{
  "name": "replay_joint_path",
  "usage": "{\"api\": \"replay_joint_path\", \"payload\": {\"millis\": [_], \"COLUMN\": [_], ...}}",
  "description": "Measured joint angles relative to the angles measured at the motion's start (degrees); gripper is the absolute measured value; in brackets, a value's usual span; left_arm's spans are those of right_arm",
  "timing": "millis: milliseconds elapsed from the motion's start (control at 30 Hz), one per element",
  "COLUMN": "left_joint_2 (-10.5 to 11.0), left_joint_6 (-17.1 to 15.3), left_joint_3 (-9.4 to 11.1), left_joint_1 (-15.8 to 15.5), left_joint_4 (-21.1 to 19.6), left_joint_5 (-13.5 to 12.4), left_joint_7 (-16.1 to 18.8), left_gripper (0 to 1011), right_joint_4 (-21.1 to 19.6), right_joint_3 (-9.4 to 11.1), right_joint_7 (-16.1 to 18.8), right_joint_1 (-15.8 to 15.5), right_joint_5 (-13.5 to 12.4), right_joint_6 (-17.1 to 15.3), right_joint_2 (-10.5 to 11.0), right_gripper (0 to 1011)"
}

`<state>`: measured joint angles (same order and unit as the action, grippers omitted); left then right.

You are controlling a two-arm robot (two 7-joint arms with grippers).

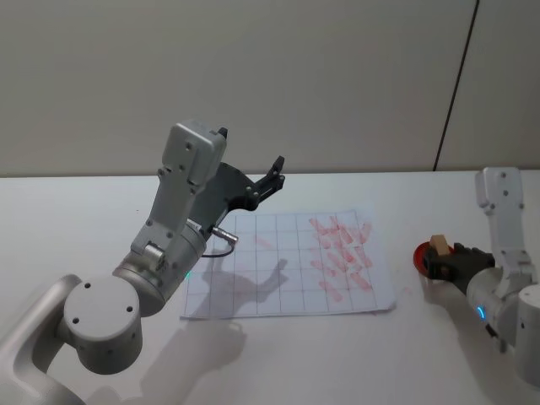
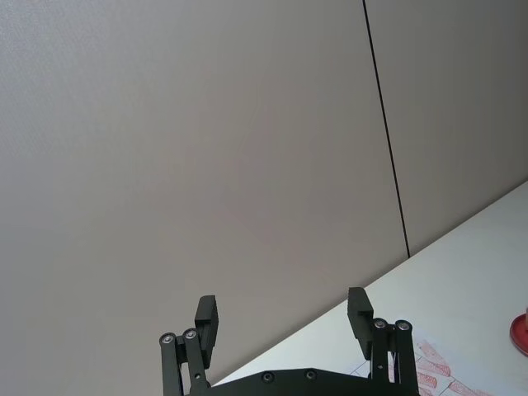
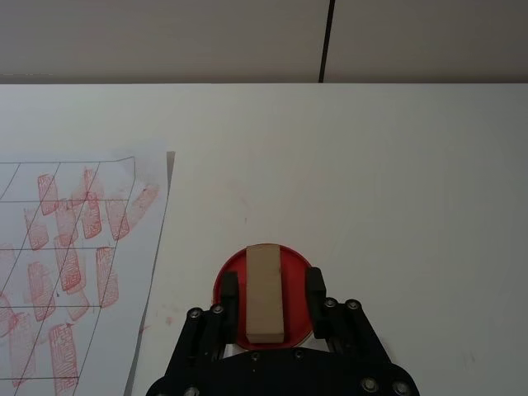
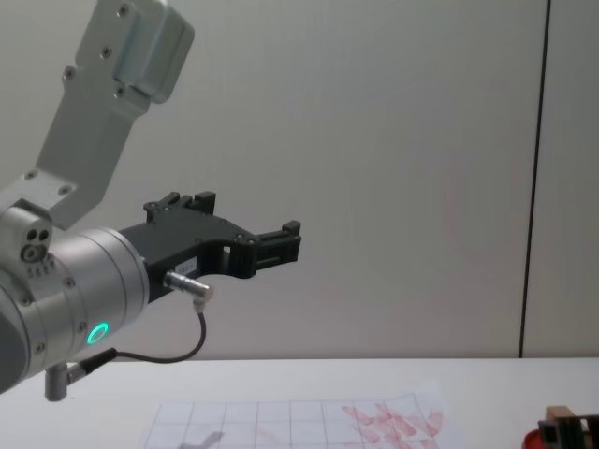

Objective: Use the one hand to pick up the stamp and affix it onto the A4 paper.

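White table (image 1: 67,219) beneath a plain wall. On its right side, the wooden stamp (image 3: 266,290) stands on a red ink pad (image 3: 293,264), between the opening fingers of the right gripper (image 3: 269,293). Just beside lies the A4 paper (image 1: 278,278). The left gripper (image 2: 283,318) hangs raised above it, fingers wide apart, holding nothing.

stamp (image 3: 265,293): light-brown wood, plain
pad (image 3: 264,289): red, round; shows around the stamp
A4 paper (image 1: 287,261): white; thin grey grid of squares; cluster of red stamped marks on its right part
right gripper (image 3: 269,299): black fingers; silver-grey arm
left gripper (image 2: 285,318): black; silver arm with green ring light
table (image 1: 76,228): white, plain
wall (image 1: 253,76): beige-grey; one dark vertical seam
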<state>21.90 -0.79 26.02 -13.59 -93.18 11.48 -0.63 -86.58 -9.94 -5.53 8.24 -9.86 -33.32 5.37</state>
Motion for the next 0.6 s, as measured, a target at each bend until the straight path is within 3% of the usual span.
{"api": "replay_joint_path", "payload": {"millis": [67, 133, 267, 300, 600], "left_joint_2": [0.0, 0.0, 0.0, 0.0, 0.0], "left_joint_6": [0.0, 0.0, 0.0, 0.0, 0.0], "left_joint_3": [0.0, 0.0, 0.0, 0.0, 0.0], "left_joint_1": [0.0, 0.0, 0.0, 0.0, 0.0], "left_joint_4": [0.0, 0.0, 0.0, 0.0, 0.0], "left_joint_5": [0.0, 0.0, 0.0, 0.0, 0.0], "left_joint_7": [0.0, 0.0, 0.0, 0.0, 0.0], "left_gripper": [1002, 1001, 1001, 1001, 1001], "right_joint_4": [0.17, 0.44, 0.49, 0.45, -1.6], "right_joint_3": [0.07, 0.16, 0.26, 0.29, 0.44], "right_joint_7": [0.01, 0.04, 0.16, 0.24, 1.07], "right_joint_1": [0.04, 0.1, 0.11, 0.1, -0.53], "right_joint_5": [0.06, 0.22, 0.44, 0.58, 1.63], "right_joint_6": [0.23, 0.84, 1.77, 2.35, 6.42], "right_joint_2": [-0.01, -0.03, -0.04, -0.03, 0.24], "right_gripper": [460, 567, 645, 707, 953]}}
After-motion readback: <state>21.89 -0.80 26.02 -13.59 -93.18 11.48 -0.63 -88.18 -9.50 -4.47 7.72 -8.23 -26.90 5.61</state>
